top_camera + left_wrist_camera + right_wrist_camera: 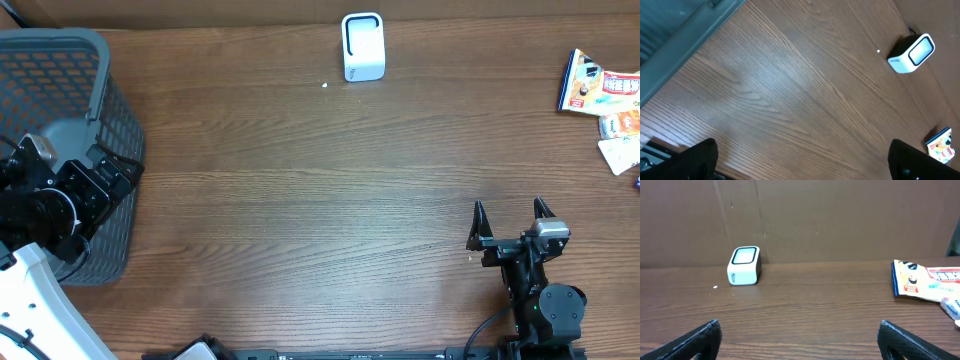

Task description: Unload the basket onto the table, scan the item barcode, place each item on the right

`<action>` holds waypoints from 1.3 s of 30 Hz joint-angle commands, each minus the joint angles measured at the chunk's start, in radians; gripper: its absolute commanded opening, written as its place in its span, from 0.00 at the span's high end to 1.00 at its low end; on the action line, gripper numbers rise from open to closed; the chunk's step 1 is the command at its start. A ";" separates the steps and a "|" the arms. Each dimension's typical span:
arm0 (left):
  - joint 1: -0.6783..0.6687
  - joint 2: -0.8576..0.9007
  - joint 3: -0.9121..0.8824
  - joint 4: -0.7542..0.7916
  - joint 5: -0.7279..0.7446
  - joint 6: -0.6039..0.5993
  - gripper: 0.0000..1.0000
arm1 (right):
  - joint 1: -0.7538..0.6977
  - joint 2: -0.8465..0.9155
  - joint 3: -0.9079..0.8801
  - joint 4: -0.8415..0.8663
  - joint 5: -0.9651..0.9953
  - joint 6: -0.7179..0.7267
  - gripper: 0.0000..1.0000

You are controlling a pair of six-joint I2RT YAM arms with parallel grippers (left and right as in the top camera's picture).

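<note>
Nearest, the right end effector [510,208] sits at the near right of the desk [300,200], its fingers spread wide with nothing between them. At the left edge, the left end effector [802,162], equally wide and empty, hangs over the right wall of the grey basket [115,110]. The white scanner [362,46] stands at the far edge, mid-desk. The snack packets [605,95] lie at the far right edge, partly cut off. A broad stretch of wood separates all of these.
</note>
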 commanded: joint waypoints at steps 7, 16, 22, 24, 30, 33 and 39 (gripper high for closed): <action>-0.007 -0.001 -0.003 0.001 0.003 0.023 0.00 | -0.006 -0.012 -0.011 0.006 -0.001 -0.005 0.00; -0.007 -0.001 -0.003 0.001 0.003 0.023 0.00 | -0.006 -0.012 -0.011 0.006 -0.001 -0.005 0.00; -0.007 -0.001 -0.003 0.001 0.003 0.023 0.00 | -0.006 -0.012 -0.011 0.006 -0.001 -0.005 0.00; -0.007 -0.001 -0.003 0.001 0.003 0.023 0.00 | -0.006 -0.012 -0.011 0.006 -0.001 -0.004 0.00; -0.007 0.001 -0.003 0.008 0.020 0.008 0.00 | -0.006 -0.012 -0.011 0.006 -0.001 -0.004 0.00; -0.027 -0.002 -0.003 0.057 0.089 0.057 0.00 | -0.006 -0.012 -0.011 0.006 -0.001 -0.004 0.00; -0.181 -0.055 -0.005 0.352 0.221 0.211 0.00 | -0.006 -0.012 -0.011 0.006 -0.001 -0.005 0.00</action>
